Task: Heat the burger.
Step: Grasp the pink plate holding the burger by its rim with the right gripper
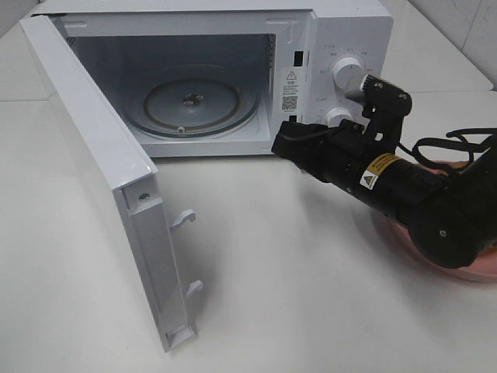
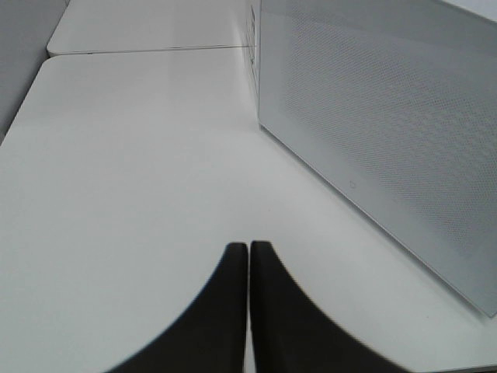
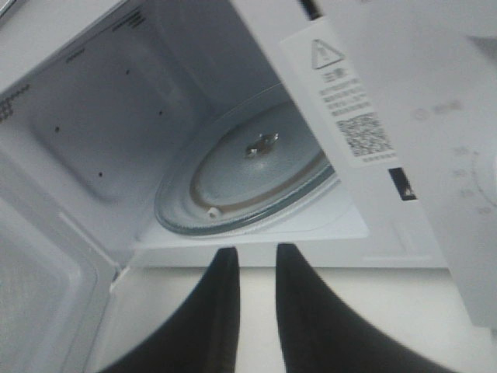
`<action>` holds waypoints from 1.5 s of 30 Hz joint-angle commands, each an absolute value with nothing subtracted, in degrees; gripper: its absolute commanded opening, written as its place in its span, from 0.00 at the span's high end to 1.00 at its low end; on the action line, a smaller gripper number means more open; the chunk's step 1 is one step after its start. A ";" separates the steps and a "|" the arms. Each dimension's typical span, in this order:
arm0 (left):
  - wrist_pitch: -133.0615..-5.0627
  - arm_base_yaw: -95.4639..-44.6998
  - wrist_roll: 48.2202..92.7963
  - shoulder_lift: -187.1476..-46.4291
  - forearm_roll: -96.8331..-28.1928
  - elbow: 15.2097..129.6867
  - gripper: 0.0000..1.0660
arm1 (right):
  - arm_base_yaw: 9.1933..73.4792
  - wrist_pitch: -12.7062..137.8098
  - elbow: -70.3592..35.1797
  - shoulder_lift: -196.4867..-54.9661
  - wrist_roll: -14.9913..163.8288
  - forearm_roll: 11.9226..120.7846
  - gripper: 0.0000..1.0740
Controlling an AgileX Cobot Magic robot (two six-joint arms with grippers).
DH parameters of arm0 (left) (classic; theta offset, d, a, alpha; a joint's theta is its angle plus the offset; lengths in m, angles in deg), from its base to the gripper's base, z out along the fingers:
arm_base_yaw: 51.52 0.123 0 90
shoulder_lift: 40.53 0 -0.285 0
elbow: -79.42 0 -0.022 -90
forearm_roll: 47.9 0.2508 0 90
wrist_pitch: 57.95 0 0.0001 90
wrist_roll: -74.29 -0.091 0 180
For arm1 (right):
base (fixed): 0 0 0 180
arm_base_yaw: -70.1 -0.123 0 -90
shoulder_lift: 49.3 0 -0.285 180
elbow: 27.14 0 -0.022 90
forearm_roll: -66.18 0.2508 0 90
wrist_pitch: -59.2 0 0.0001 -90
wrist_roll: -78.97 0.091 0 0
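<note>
The burger is not in view in any frame. A white microwave (image 1: pixel 342 31) stands at the back with its door (image 1: pixel 101 155) swung wide open to the left. Its glass turntable (image 1: pixel 198 101) is bare and also shows in the right wrist view (image 3: pixel 248 167). My right gripper (image 3: pixel 258 252) is slightly open and empty, hovering above the table just in front of the oven's opening, at its right side (image 1: pixel 277 144). My left gripper (image 2: pixel 248 247) is shut and empty, high over the table beside the door's outer face (image 2: pixel 388 140). It does not show in the exterior high view.
A pink plate (image 1: pixel 474 270) lies at the right edge, mostly covered by my right arm (image 1: pixel 419 202). The microwave's two knobs (image 1: pixel 347 74) sit right behind that arm. Door latch hooks (image 1: pixel 185 217) stick out from the door's inner edge. The tabletop (image 1: pixel 295 295) is white.
</note>
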State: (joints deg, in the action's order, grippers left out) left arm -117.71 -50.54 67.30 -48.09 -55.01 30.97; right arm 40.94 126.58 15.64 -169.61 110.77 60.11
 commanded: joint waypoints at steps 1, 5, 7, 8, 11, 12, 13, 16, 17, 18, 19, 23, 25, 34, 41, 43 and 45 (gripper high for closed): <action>-117.13 -50.37 67.53 -46.94 -55.52 30.85 1.00 | 40.99 125.83 15.41 -168.93 100.35 55.58 0.86; -117.13 -50.37 67.53 -46.94 -55.52 30.85 1.00 | 40.99 124.52 15.41 -168.93 95.88 53.63 0.85; -117.13 -50.37 67.53 -46.94 -55.52 30.85 1.00 | 40.99 124.06 15.41 -168.93 94.90 53.63 0.85; -117.13 -50.37 67.53 -46.94 -55.52 30.85 1.00 | 40.99 122.86 15.41 -168.93 92.61 53.63 0.85; -117.13 -50.37 67.53 -46.94 -55.52 30.85 1.00 | 40.99 120.39 15.41 -168.81 87.91 53.63 0.85; -117.13 -50.37 67.53 -46.94 -55.52 30.85 1.00 | 40.99 117.30 15.41 -168.07 85.68 53.58 0.85; -117.13 -50.37 67.53 -46.94 -55.52 30.85 1.00 | 40.99 117.30 15.41 -168.07 85.68 53.58 0.85; -117.13 -50.37 67.53 -46.94 -55.52 30.85 1.00 | 40.99 111.68 14.95 -165.78 84.53 52.55 0.85; -117.13 -50.37 67.53 -46.94 -55.52 30.85 1.00 | 40.99 106.70 14.09 -163.89 84.53 51.92 0.85; -117.13 -50.37 67.53 -46.94 -55.52 30.85 1.00 | 40.99 106.70 14.09 -163.89 84.53 51.92 0.85; -117.13 -50.37 67.53 -46.94 -55.52 30.85 1.00 | 40.99 103.38 13.64 -163.03 84.88 51.23 0.85; -117.13 -50.37 67.53 -46.94 -55.52 30.85 1.00 | 40.94 93.58 11.69 -160.28 87.28 46.93 0.85; -117.13 -50.37 67.53 -46.94 -55.52 30.85 1.00 | 40.94 83.03 9.91 -157.07 93.24 41.95 0.84; -117.13 -50.37 67.53 -46.94 -55.52 30.85 1.00 | 40.82 70.89 9.11 -152.60 101.95 37.19 0.84; -117.13 -50.37 67.53 -46.94 -55.52 30.85 1.00 | 40.82 63.44 9.11 -149.33 102.58 37.42 0.84; -117.13 -50.37 67.53 -46.94 -55.52 30.85 1.00 | 40.82 62.12 9.11 -148.87 102.58 37.42 0.84; -117.13 -50.37 67.53 -46.94 -55.52 30.85 1.00 | 40.82 59.20 9.11 -148.36 102.58 37.88 0.83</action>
